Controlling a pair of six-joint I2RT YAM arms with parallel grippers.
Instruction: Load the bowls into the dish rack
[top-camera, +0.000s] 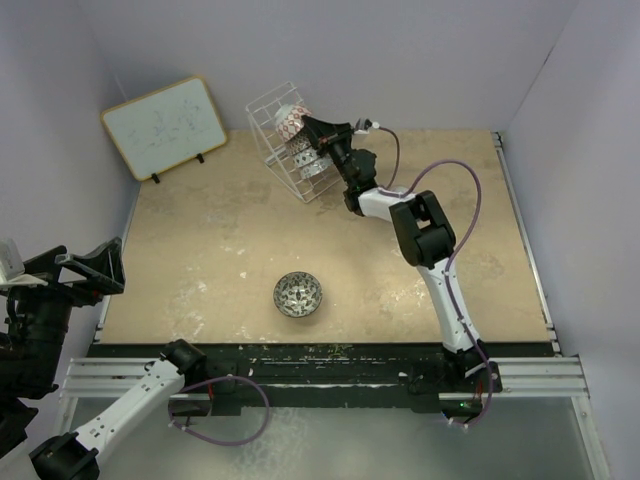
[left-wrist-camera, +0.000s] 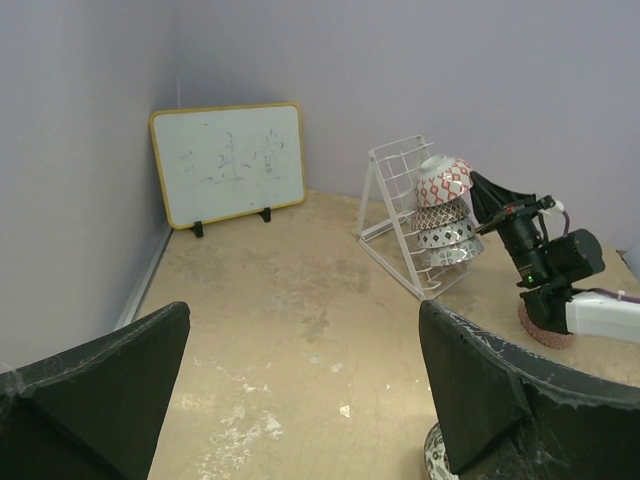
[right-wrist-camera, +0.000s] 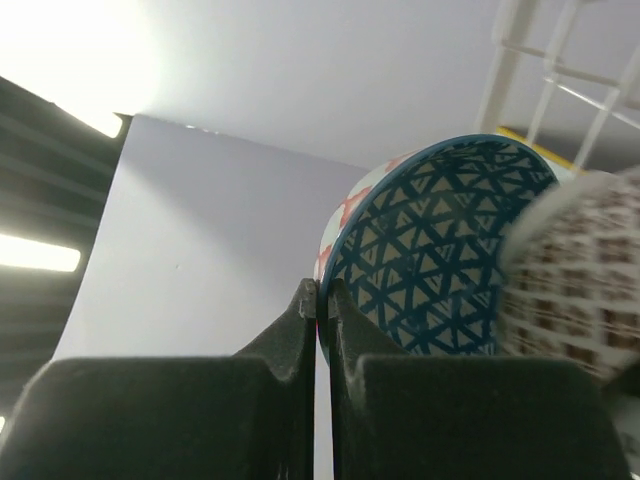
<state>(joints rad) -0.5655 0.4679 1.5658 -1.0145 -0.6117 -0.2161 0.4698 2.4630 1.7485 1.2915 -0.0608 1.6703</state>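
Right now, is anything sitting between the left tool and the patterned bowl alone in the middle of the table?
Nothing visible. Only bare tan tabletop lies between the open left tool and the black-and-white patterned bowl. The right tool holds a red-patterned bowl at the white wire dish rack.

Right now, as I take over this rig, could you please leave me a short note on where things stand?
Left gripper: open, empty, off to the left side, away from the work.
Right gripper: shut on the rim of the red-patterned bowl, holding it at the top of the dish rack, not yet released.
Done: three bowls sit stacked in the rack below it.
Left: release this bowl, then load the dark-patterned bowl from the middle of the table. A reddish round thing lies under the right arm; I cannot tell whether it is a bowl.
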